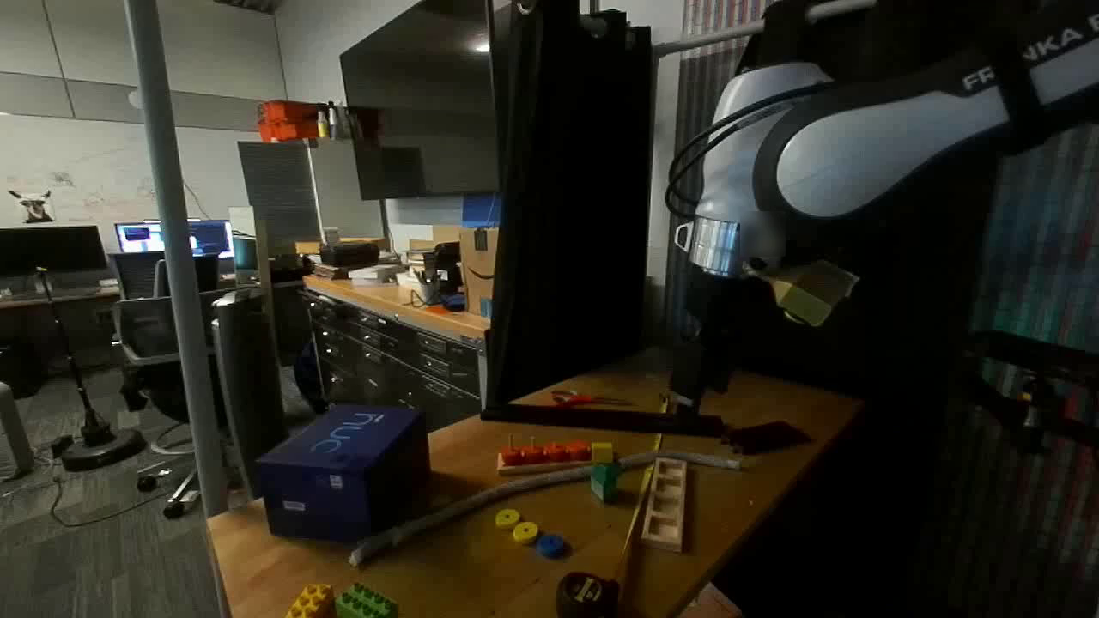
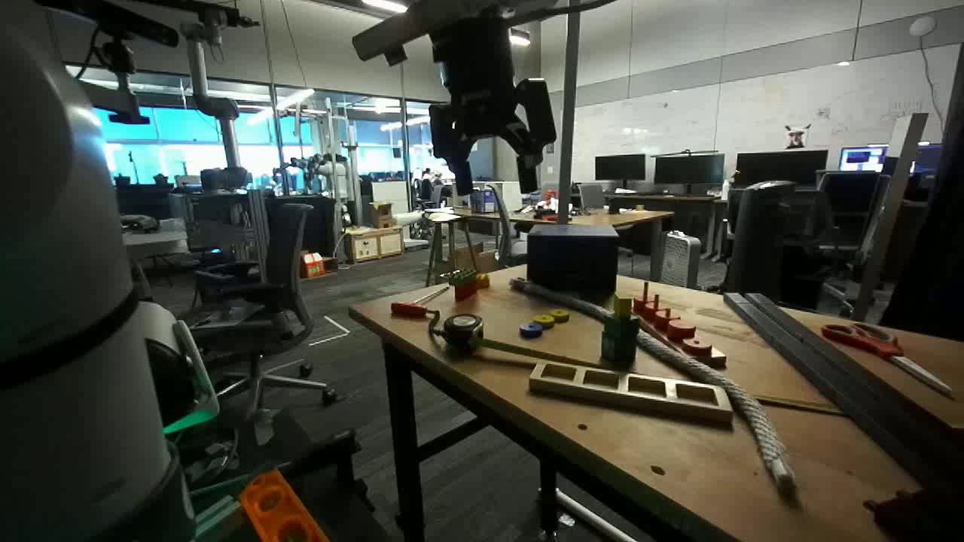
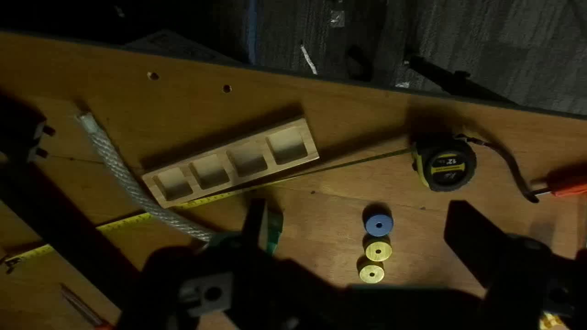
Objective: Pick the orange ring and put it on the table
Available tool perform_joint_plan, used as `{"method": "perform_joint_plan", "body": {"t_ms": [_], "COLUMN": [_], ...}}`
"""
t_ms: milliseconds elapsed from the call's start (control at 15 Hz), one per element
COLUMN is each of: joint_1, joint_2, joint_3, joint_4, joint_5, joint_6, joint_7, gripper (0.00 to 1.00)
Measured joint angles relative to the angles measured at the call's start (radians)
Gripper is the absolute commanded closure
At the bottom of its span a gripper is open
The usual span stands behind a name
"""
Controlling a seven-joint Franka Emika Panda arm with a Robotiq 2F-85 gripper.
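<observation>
Dim light covers the table (image 1: pixel 464 575); three o'clock from the NUC box (image 1: pixel 343 472) in an exterior view, a pegged base (image 1: pixel 532 469) presumably steadies the orange rings (image 1: pixel 556 451). Jaws gape wide, gripping nothing.

Arm (image 1: pixel 884 154) bent, pincer (image 2: pixel 496 179) spread

In an exterior view the arm reaches in from upper right, mostly white with dark trim, and bends down at the wrist (image 1: pixel 728 176). Black cables (image 1: pixel 706 136) bow outward along that bend. A silver collar (image 1: pixel 715 247) sits above the pincer, which points downward. 2 fingers (image 2: pixel 529 175), well apart, both angled down. Wrist view: fingers in from the bottom, 1 left of center, 1 right, tips toward top of frame.
</observation>
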Motion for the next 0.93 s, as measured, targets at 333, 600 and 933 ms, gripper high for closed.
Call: {"method": "perform_joint_plan", "body": {"t_ms": [333, 600, 933], "joint_1": [0.000, 0.000, 0.002], "joint_2": [-0.004, -0.001, 0.068], "joint_3": [0.000, -0.002, -0.008], "joint_4": [0.004, 0.001, 0.020], "joint_5": [0.000, 0.000, -0.001], "joint_6": [0.000, -0.001, 0.000], "joint_7": [0.000, 0.000, -0.043], "gripper": [0.00, 0.00, 0.00]}}
